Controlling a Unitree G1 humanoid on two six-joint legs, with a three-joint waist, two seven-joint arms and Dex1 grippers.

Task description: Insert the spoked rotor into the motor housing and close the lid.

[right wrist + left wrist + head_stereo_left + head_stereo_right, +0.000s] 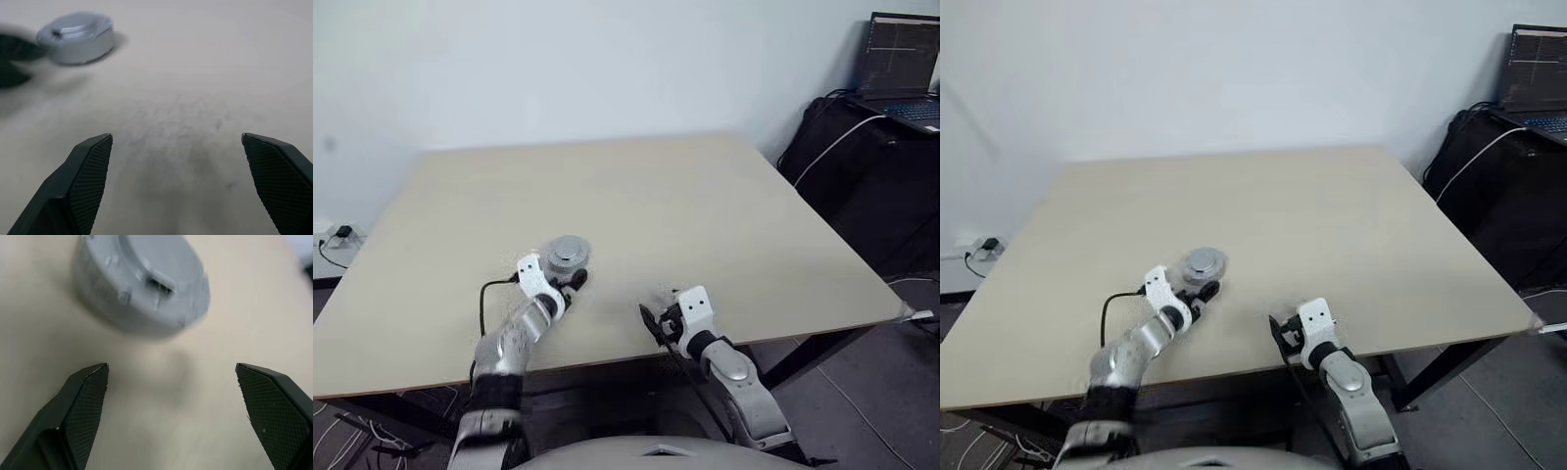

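A round silver-grey puck stands on the table, left of the middle near the front. Its top is the lid, smooth side up with a raised centre. The motor housing shows as a low grey side wall beneath the lid. The spoked rotor is hidden. My left gripper is open just in front of the puck, apart from it, with nothing between its fingers. To the right, near the table's front edge, my right gripper is open and holds nothing; its fingers point at bare tabletop.
A laptop sits on a black stand beyond the table's right side, with cables hanging down. A wall socket with a plug is low on the left. A black cable loops beside my left wrist.
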